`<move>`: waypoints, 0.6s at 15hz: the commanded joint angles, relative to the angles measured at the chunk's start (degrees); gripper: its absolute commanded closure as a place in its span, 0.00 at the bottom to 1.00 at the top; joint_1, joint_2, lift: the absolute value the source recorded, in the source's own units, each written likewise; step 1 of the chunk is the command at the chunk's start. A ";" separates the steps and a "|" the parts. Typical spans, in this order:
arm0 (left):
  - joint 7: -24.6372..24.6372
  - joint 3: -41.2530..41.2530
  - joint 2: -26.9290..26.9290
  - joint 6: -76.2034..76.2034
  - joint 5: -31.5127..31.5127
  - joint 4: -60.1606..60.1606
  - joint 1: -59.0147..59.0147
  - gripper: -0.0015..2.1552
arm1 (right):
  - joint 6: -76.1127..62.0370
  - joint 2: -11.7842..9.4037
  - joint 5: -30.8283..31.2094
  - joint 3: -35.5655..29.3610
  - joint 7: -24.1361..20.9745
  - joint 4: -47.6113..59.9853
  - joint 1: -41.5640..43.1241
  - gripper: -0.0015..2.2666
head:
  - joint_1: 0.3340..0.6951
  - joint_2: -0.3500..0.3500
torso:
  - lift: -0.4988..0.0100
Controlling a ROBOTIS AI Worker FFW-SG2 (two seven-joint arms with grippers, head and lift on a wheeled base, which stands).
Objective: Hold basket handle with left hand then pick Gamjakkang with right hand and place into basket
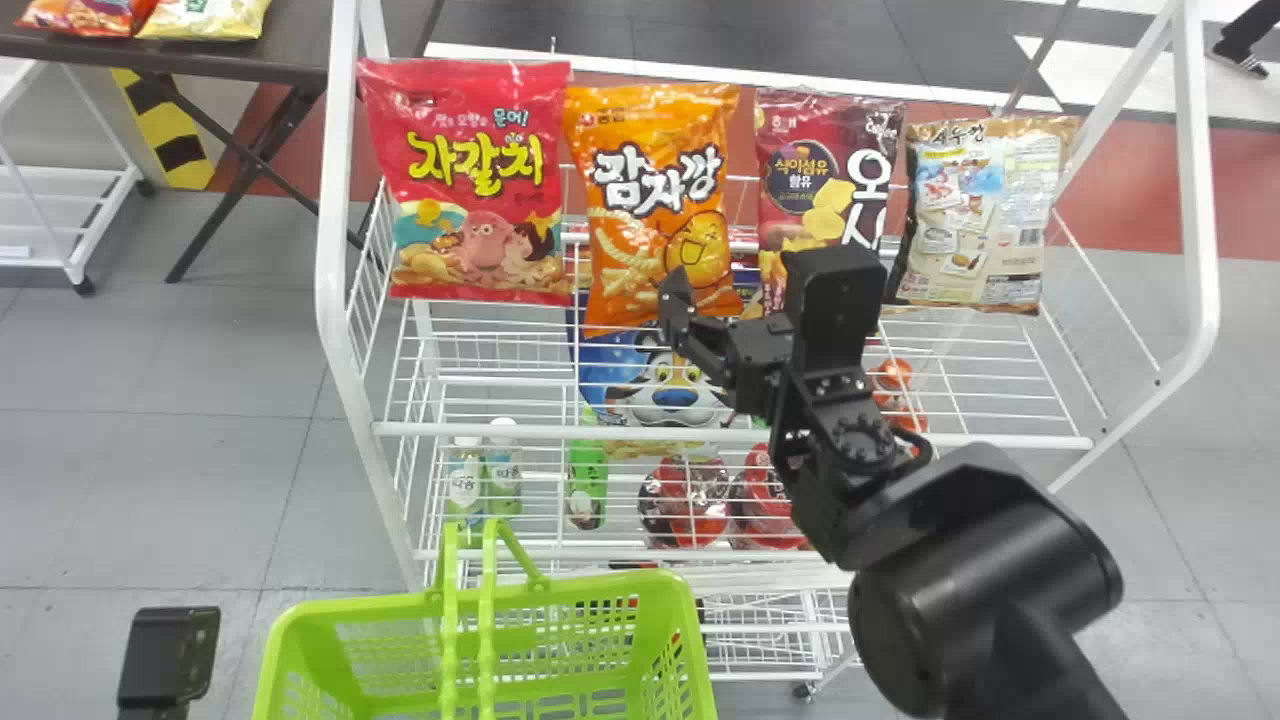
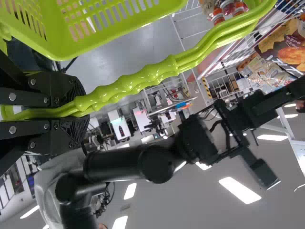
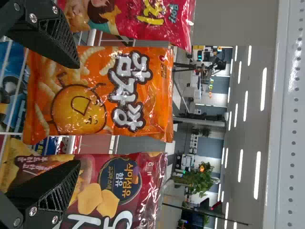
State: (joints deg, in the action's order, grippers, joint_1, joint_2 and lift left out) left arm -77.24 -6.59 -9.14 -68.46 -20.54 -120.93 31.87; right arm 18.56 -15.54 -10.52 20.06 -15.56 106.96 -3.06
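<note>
The orange Gamjakkang bag [image 1: 655, 200] stands on the top rack, between a red bag and a dark red one. My right gripper [image 1: 700, 325] is at its lower front in the head view. In the right wrist view, the right gripper [image 3: 76, 114] is open, its two fingers spread with the Gamjakkang bag [image 3: 102, 95] beyond and between them. The green basket [image 1: 640, 600] hangs low at the front left. In the left wrist view, my left gripper [image 2: 78, 107] is shut on the basket handle [image 2: 138, 83]. The left arm's black wrist part [image 1: 168, 655] shows at lower left.
The red bag [image 1: 480, 190] is left of the Gamjakkang, the dark red bag [image 1: 815, 170] and a beige bag [image 1: 980, 215] right. A white rack rail [image 1: 600, 432] crosses below. Bottles [image 1: 503, 470] and bowls stand on the lower shelf. A dark table [image 1: 290, 50] is at the back left.
</note>
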 commanded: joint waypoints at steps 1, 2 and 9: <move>-0.10 -0.26 0.00 0.47 0.06 0.60 0.03 1.00 | -0.32 1.57 -0.82 0.59 0.62 -4.92 4.12 0.05 | 1.00 0.32 | 0.94; -0.45 -0.44 0.00 0.82 0.06 0.78 0.03 1.00 | -0.84 2.45 -1.52 0.68 2.20 -6.85 5.44 0.05 | 1.00 0.34 | 0.94; -0.54 -0.61 -0.09 1.35 0.06 0.87 0.03 1.00 | -1.90 4.65 -2.23 1.03 4.31 -15.02 12.12 0.05 | 1.00 0.40 | 0.94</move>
State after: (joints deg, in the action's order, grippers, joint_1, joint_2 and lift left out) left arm -77.78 -7.13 -9.15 -67.12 -20.48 -120.06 31.90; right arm 16.72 -11.20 -12.89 20.96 -11.24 93.40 7.98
